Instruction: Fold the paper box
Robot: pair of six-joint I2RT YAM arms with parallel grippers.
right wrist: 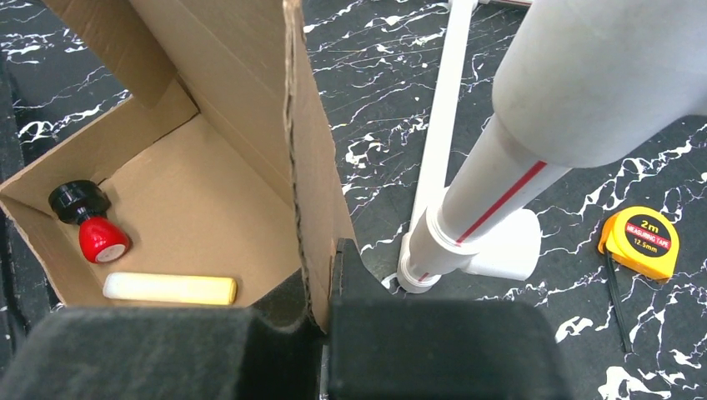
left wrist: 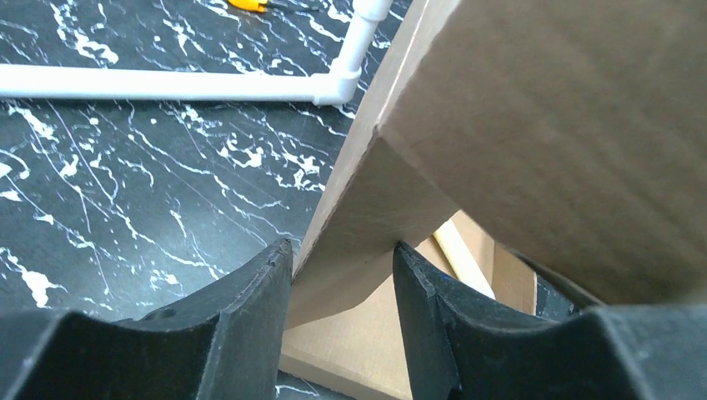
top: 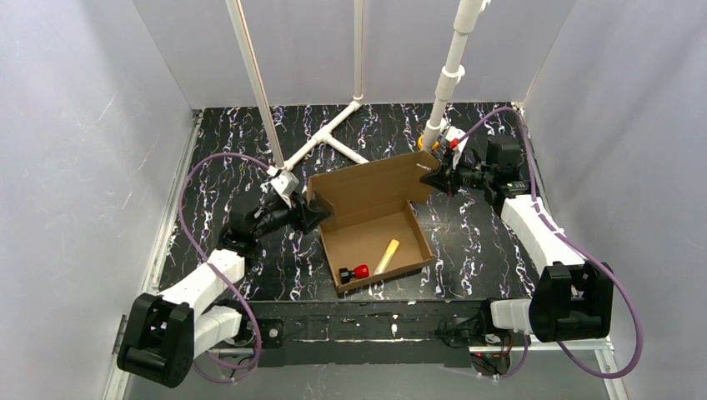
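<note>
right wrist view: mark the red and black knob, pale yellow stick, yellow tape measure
red and black knob point(right wrist: 101, 240): right wrist view, red end
pale yellow stick point(right wrist: 169, 288): right wrist view, mid-length
yellow tape measure point(right wrist: 644, 242): right wrist view, label face

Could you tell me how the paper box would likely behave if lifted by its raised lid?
Probably floppy: the paper box is thin creased cardboard, so the lid would likely hinge. Seemingly light, it may slide. The loose yellow stick and red-capped knob inside would likely roll.
</note>
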